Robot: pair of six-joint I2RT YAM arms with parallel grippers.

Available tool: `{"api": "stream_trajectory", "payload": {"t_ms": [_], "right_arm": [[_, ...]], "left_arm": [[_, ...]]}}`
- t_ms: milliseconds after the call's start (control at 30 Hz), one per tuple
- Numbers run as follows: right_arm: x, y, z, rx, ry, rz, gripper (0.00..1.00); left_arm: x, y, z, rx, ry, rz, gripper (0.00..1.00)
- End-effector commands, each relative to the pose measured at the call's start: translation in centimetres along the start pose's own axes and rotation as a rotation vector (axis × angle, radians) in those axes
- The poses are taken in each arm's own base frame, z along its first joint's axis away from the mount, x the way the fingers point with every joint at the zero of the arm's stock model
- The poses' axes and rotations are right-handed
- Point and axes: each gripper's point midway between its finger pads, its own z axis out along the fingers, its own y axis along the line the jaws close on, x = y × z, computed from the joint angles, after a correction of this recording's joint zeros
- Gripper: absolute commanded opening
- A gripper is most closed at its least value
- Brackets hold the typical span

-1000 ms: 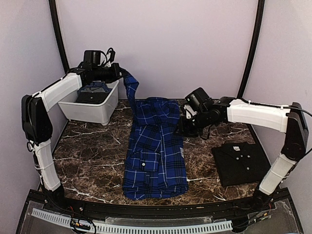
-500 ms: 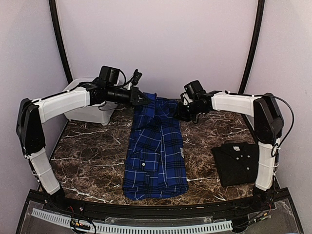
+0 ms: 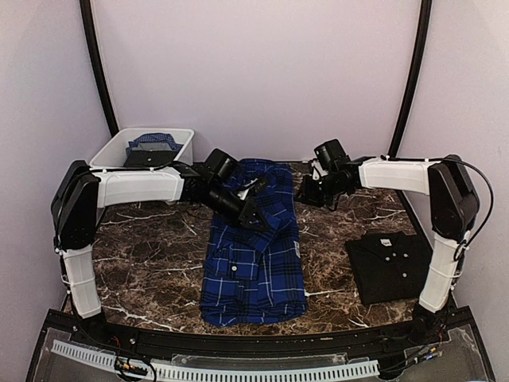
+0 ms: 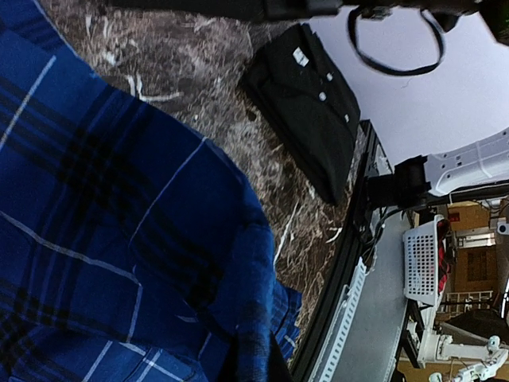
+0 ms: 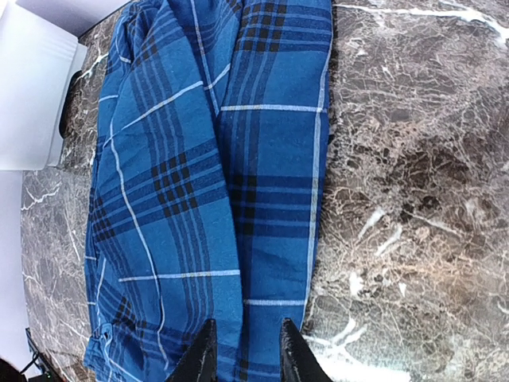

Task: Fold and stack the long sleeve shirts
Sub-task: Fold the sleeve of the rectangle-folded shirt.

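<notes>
Blue plaid shirt [image 3: 254, 270] lies flat on the marble table [image 3: 151, 247], with the black shirt [image 3: 394, 267] folded to its right. My left gripper [image 3: 254, 213] pinches the sleeve [image 4: 250, 318] across the body to fold it in. My right gripper [image 5: 246, 344] hovers parted and empty at the shirt's edge.

Right wrist view: right gripper [image 5: 246, 358] above blue plaid shirt [image 5: 207, 183]

The two dark fingertips [image 5: 203, 350] enter at the bottom edge, spread apart, with plaid cloth visible in the gap between them and nothing clamped. The shirt lies flat on the marble tabletop [image 5: 413, 159] and fills the left and centre of the frame; a lengthwise fold runs down its middle, and its right edge is straight. Bare dark marble with white veins lies to the right. A corner of a white tub [image 5: 36, 95] stands at upper left, just beside the shirt
</notes>
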Motion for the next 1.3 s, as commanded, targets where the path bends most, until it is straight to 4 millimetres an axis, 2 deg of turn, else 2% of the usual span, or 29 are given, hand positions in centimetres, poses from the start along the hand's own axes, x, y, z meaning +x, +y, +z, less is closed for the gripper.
{"api": "stream_trajectory", "payload": {"t_ms": [0, 367, 533, 567, 733, 800, 900, 1000, 1100, 1200, 1233, 1267], "right_arm": [[-0.5, 0.2, -1.5, -0.018, -0.049, -0.022, 0.24], [0.1, 0.1, -2.0, -0.020, -0.042, -0.039, 0.25], [0.8, -0.1, -2.1, -0.016, -0.028, -0.050, 0.25], [0.9, -0.2, -2.2, -0.012, -0.025, -0.055, 0.25], [1.7, -0.4, -2.6, -0.002, -0.012, -0.074, 0.26], [2.3, -0.2, -2.9, -0.005, -0.005, -0.089, 0.26], [3.6, 0.3, -2.9, 0.006, 0.021, -0.129, 0.26], [5.2, 1.2, -2.9, 0.016, 0.048, -0.172, 0.26], [7.4, 2.7, -2.9, 0.004, 0.079, -0.227, 0.26], [10.1, 4.2, -2.7, 0.031, 0.113, -0.309, 0.27], [11.1, 4.7, -2.6, 0.038, 0.125, -0.337, 0.27], [12.0, 5.2, -2.5, 0.044, 0.137, -0.359, 0.27]], "left_arm": [[2.4, -0.1, 1.0, -0.019, 0.092, 0.011, 0.01], [5.7, 0.1, 2.8, -0.061, 0.225, 0.016, 0.07], [7.1, -0.4, 3.9, -0.059, 0.272, 0.040, 0.05], [7.4, -0.3, 4.0, -0.061, 0.281, 0.040, 0.08], [7.7, -0.8, 4.0, -0.055, 0.287, 0.048, 0.48], [7.2, -1.5, 3.7, -0.041, 0.264, 0.060, 0.57], [6.6, -2.8, 3.2, -0.001, 0.234, 0.065, 0.65], [5.5, -3.5, 2.4, -0.005, 0.184, 0.067, 0.66], [3.8, -1.2, 1.2, -0.108, 0.109, 0.003, 0.62], [1.3, 3.6, -1.3, -0.290, -0.028, -0.129, 0.56], [1.0, 5.8, -2.5, -0.326, -0.060, -0.184, 0.55], [0.1, 6.7, -3.1, -0.330, -0.107, -0.225, 0.54]]}}
